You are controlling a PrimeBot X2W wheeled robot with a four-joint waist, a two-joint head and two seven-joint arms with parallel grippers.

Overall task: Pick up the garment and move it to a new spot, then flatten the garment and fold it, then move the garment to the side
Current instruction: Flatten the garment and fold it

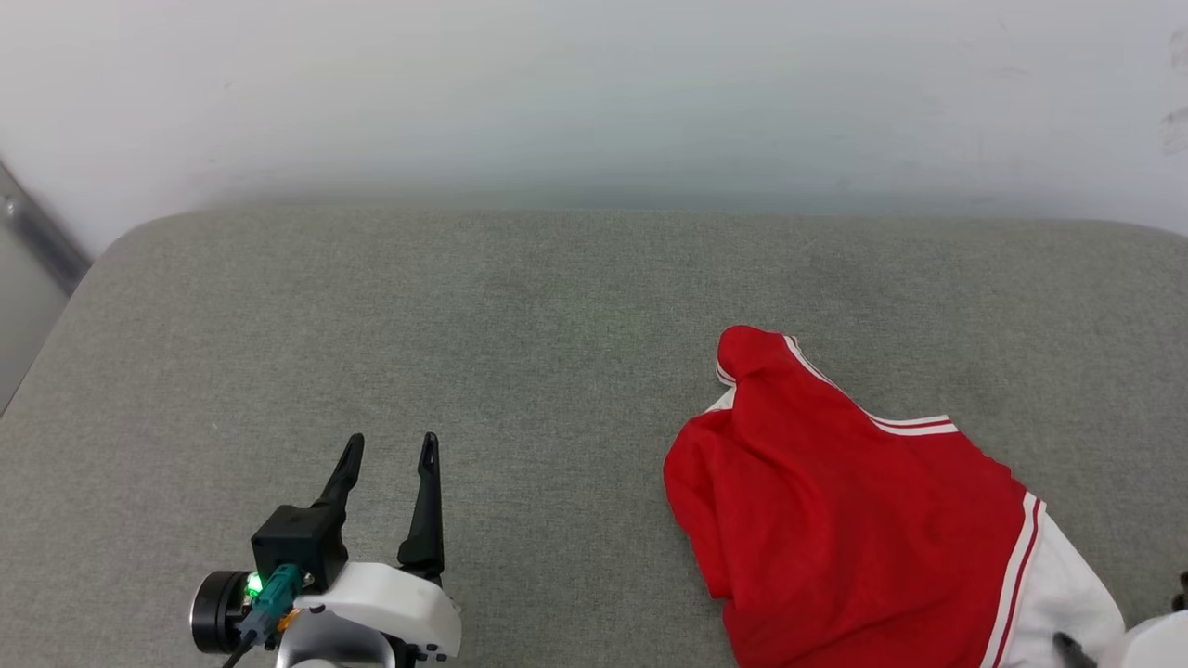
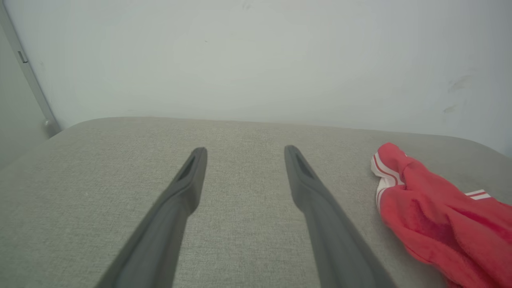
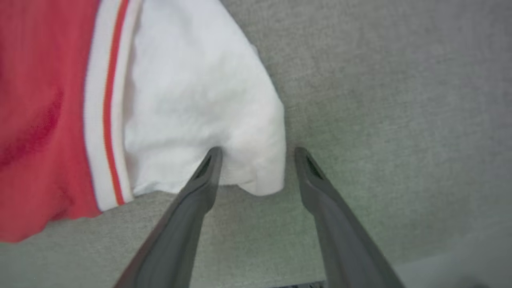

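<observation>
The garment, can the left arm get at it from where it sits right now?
Probably yes: the left tool is open above the grey cushion, and nothing lies between it and the garment to its right.

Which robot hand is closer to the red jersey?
Right. The right gripper is open at the garment's white sleeve corner. The left gripper is open over bare cushion, off to the garment's left.

Soft, even, bright light; hardly a shadow.
Right wrist view is smeared with blur (the garment (image 3: 140,100) most of all); head view sharp, wrist views bowed at edges.
</observation>
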